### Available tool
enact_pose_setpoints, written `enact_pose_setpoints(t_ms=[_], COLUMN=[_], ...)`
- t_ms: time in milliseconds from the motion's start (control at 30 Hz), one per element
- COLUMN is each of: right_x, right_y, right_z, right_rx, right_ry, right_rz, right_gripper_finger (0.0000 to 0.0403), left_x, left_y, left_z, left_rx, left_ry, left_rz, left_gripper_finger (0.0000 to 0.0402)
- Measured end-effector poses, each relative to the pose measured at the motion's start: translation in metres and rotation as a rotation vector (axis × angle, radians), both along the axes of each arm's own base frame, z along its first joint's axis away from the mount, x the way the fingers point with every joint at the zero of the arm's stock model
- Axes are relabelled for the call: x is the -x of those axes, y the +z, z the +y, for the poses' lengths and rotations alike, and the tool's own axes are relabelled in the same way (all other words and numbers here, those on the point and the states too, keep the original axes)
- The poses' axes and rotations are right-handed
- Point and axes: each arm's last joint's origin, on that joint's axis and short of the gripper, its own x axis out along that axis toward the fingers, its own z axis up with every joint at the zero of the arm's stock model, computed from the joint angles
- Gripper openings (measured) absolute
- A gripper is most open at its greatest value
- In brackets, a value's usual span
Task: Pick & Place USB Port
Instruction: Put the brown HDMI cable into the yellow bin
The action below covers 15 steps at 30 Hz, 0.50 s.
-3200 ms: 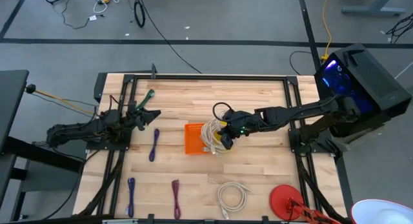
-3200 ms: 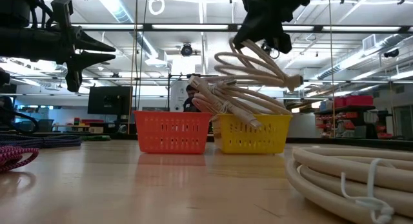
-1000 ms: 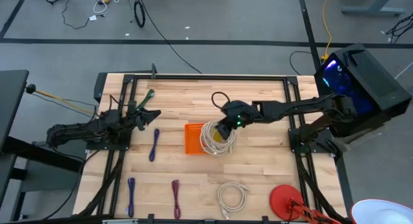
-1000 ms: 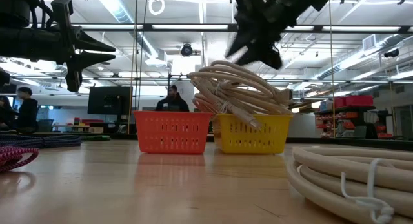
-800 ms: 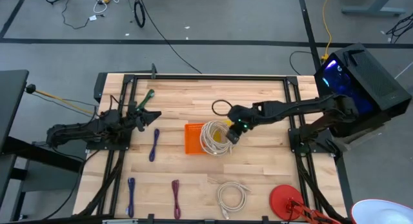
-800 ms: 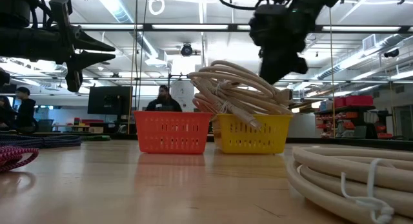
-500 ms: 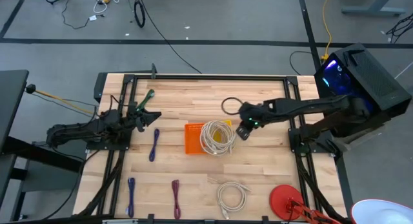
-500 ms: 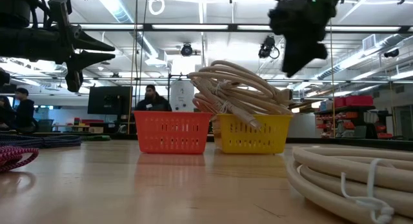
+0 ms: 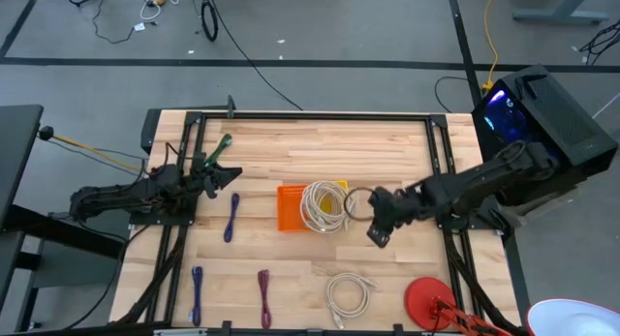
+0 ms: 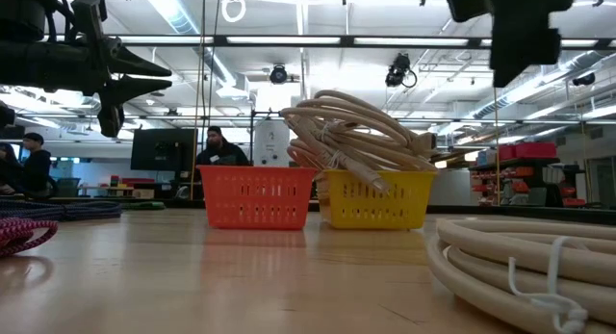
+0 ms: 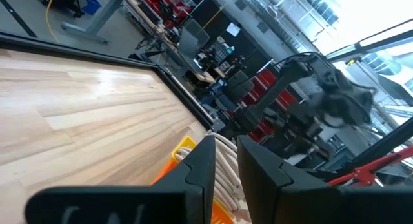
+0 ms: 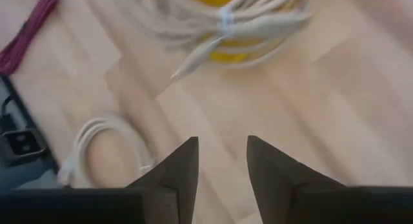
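Cream cable bundle (image 9: 324, 206) dumped on the yellow basket (image 10: 376, 200), right gripper (image 9: 377, 231) empty with fingers apart.

Coil's too big, so it sits on the rim; the low view shows that best. Second white coil (image 9: 348, 295) is probably next, near the table's (image 9: 291, 142) front edge. Left gripper (image 9: 224, 170) hovers at the left side, fingers a narrow gap apart, empty.

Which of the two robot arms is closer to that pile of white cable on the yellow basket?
The right. The right gripper hangs just beside the white cable coil on the yellow basket, empty. The left gripper waits farther off, near the table's left edge.
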Motion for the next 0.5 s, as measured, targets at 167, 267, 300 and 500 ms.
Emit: enact_pose_setpoints(t_ms=[167,267,300,500], right_x=[-0.006,-0.017,-0.022,-0.041], right_y=[-0.013,-0.025,-0.030,-0.061], right_z=[0.031,0.048,0.055,0.083], right_rx=[-0.010,-0.044,-0.064,-0.117], right_ry=[-0.039,-0.037,-0.032,-0.047], right_rz=[-0.019,-0.041,-0.053,-0.055], right_gripper_finger=[0.0130,0.0130,0.0130,0.0130], left_x=[0.000,0.000,0.000,0.000], left_y=[0.000,0.000,0.000,0.000], left_z=[0.000,0.000,0.000,0.000], left_rx=[-0.001,0.000,-0.001,-0.002], left_ry=[0.007,0.008,0.008,-0.004], left_rz=[0.000,0.000,0.000,0.001], left_gripper_finger=[0.0069,0.0069,0.0069,0.0069])
